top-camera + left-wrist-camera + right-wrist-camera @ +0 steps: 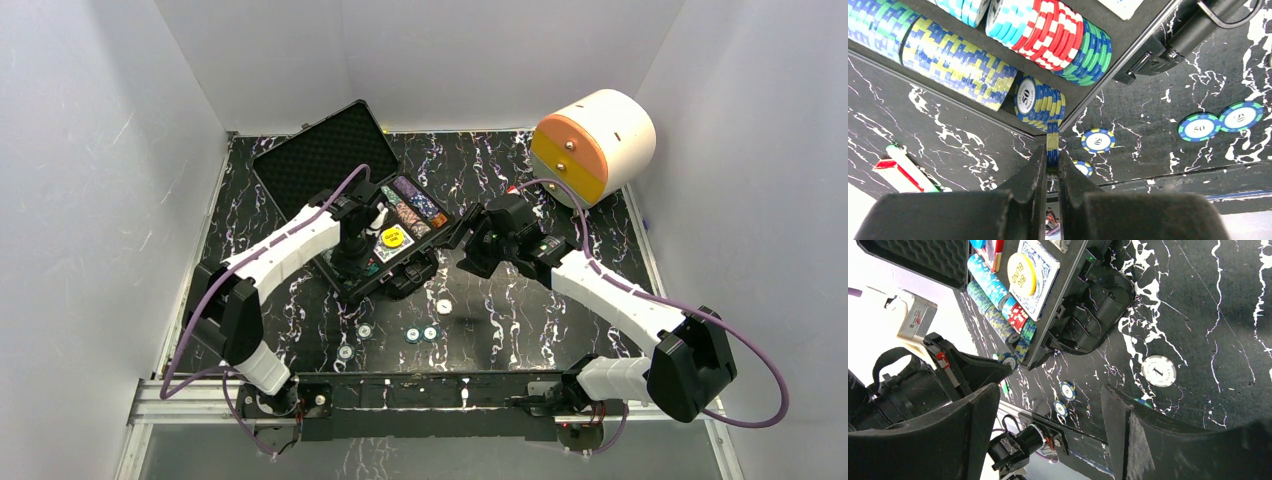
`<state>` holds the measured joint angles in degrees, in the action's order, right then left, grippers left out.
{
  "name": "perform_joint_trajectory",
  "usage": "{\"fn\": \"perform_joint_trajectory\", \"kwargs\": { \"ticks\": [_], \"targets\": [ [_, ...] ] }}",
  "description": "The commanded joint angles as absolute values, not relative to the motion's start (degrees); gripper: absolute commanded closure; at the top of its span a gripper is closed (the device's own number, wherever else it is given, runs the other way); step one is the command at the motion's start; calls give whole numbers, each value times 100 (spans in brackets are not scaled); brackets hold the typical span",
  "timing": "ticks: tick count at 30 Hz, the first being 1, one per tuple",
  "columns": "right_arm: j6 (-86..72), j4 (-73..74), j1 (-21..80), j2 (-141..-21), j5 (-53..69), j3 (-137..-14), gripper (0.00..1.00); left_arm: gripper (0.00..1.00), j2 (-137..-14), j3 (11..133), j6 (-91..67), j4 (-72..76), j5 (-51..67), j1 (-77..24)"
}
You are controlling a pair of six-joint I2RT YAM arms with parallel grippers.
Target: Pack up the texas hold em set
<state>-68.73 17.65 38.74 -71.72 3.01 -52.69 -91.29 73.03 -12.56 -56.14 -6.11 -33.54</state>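
- Presently, left gripper [1052, 161]: jaws pinched on a blue-and-yellow striped poker chip [1052, 142]. It is held edge-on at the case's near corner, probably so it slots upright against the matching row.
- Right gripper [1048, 395]: fingers spread wide, holding nothing. It hovers over the black marbled table [520, 320] near a white round button [1159, 370], which is likely the next pick.
- Black hard rectangular case [320, 150]: lies open left of centre, with the foam-lined lid tipped back and the handle facing the arms.
- Contents: multicoloured chip rows [958, 60] packed on edge. A blue patterned card deck [1045, 280] carries a yellow round "BIG BLIND" button [1021, 267].
- Outstanding: several loose chips [412, 335] on the table before the case.
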Motion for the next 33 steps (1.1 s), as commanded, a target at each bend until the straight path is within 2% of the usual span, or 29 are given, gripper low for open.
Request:
{"fn": "perform_joint_trajectory", "kwargs": {
  "ticks": [1, 4, 13, 28, 33],
  "targets": [
    [-6794, 1573, 3861, -7112, 324, -5252, 18, 100, -9206, 7446, -1019, -5791, -901, -3333],
    [-6785, 1580, 3864, -7094, 312, -5238, 19, 100, -9243, 7460, -974, -5820, -929, -3322],
    [-6776, 1556, 3859, -7103, 322, -5223, 19, 100, -8929, 7520, -633, -5582, 105, -3323],
    [-6759, 1678, 3861, -7027, 242, -5265, 19, 100, -9550, 7489, -611, -5786, -436, -3315],
    [-6759, 1687, 3861, -7014, 232, -5256, 19, 100, -9540, 7553, -642, -5857, -942, -3317]
  ]
}}
